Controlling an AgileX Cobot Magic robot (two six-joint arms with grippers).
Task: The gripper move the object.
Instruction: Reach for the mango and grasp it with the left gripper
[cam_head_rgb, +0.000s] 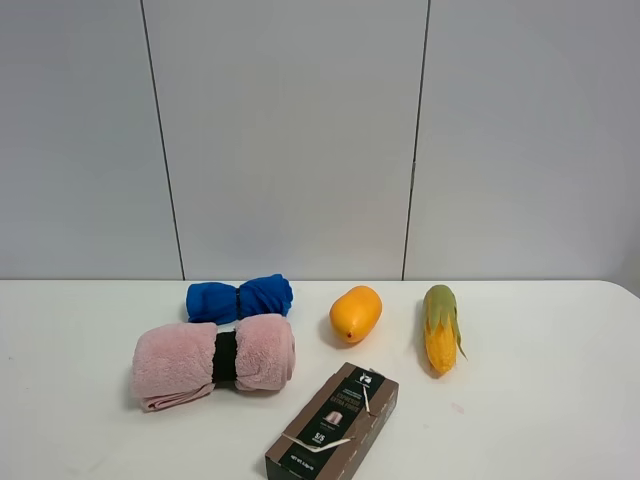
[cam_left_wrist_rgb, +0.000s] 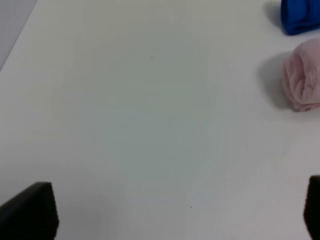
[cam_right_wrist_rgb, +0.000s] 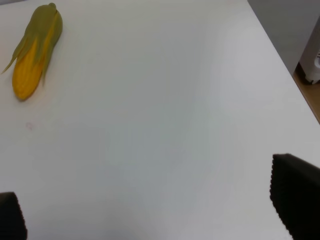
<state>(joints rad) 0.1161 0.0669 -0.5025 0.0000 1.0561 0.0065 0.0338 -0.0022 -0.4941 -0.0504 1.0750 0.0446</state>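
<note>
The glossy orange-yellow mango-like fruit (cam_head_rgb: 355, 314) lies on the white table (cam_head_rgb: 540, 400) near the middle, between the blue towel roll and the corn cob. Neither arm shows in the exterior high view. My left gripper (cam_left_wrist_rgb: 175, 210) is open and empty above bare table at the left; only its black fingertips (cam_left_wrist_rgb: 30, 212) show. My right gripper (cam_right_wrist_rgb: 150, 210) is open and empty over bare table at the right, its fingertips (cam_right_wrist_rgb: 295, 197) wide apart. The fruit is out of both wrist views.
A corn cob with green husk (cam_head_rgb: 440, 328) (cam_right_wrist_rgb: 35, 50) lies right of the fruit. A blue towel roll (cam_head_rgb: 238, 298) (cam_left_wrist_rgb: 300, 15) and a pink towel roll (cam_head_rgb: 212, 362) (cam_left_wrist_rgb: 302, 75) lie left. A dark carton (cam_head_rgb: 333, 423) lies in front.
</note>
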